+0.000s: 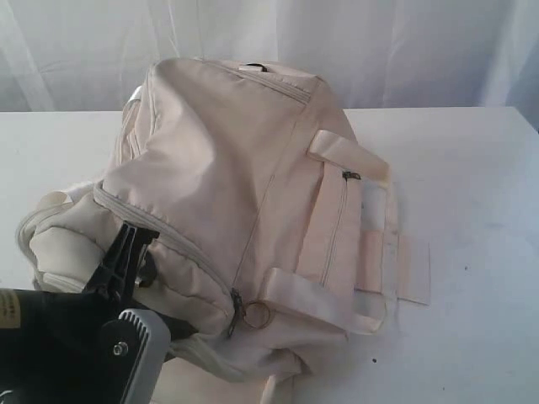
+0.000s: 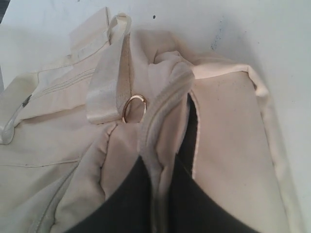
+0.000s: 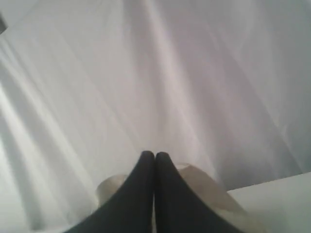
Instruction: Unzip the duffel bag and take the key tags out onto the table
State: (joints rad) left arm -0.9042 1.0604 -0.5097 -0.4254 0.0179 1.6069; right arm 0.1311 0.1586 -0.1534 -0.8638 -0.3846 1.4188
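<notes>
At the zipper edge of the duffel bag, the left hand pinches a fabric fold.

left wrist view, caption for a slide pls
Left tool pinching the zip edge of the duffel, ring pull just ahead, table beyond

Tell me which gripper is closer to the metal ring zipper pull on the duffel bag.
Left. The left gripper pinches the duffel bag fabric just short of the ring; the right gripper, shut and empty, faces the curtain, away from it.
</notes>
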